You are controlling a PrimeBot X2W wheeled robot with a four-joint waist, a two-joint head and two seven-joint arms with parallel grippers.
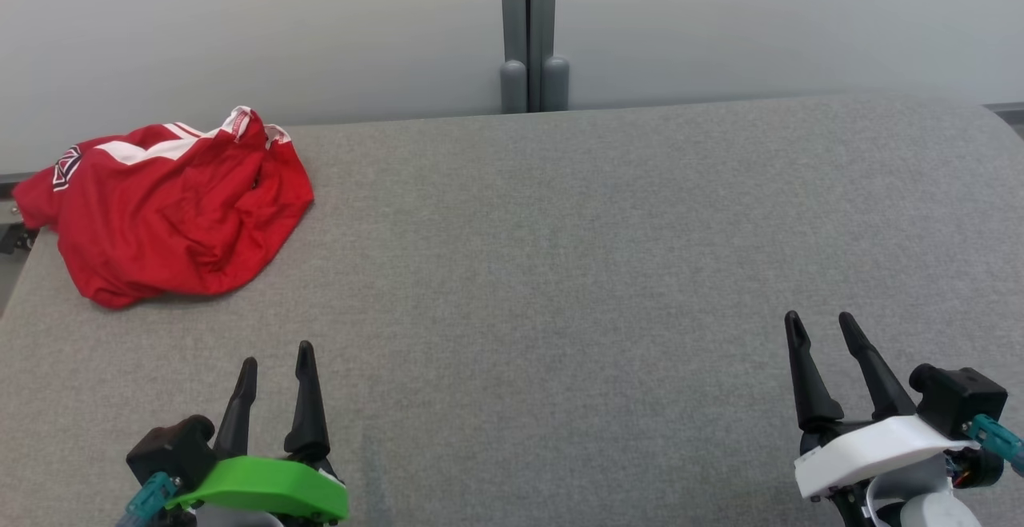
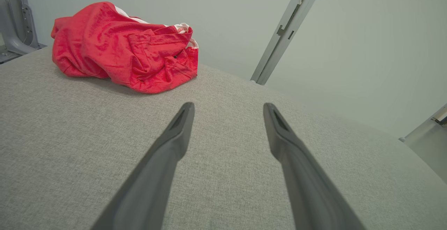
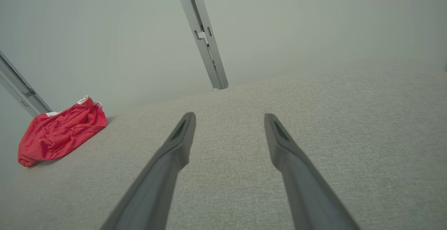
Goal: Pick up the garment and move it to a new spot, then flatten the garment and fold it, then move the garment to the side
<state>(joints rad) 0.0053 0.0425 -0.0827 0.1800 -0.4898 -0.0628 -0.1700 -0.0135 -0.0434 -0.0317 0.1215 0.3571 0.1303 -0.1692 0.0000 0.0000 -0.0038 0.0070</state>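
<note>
At the far left of the grey table (image 1: pixel 560 271), a red garment (image 1: pixel 168 207) with white stripes lies crumpled in a heap. Nearer, the left gripper (image 1: pixel 277 353) and, far right, the right gripper (image 1: pixel 818 316) hover, jaws spread, empty.

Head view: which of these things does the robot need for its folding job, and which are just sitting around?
For the job:
red garment, crumpled at the table's far left
left gripper and right gripper, both open and empty

Just there:
grey table underneath
grey post behind the table
pale wall
</note>
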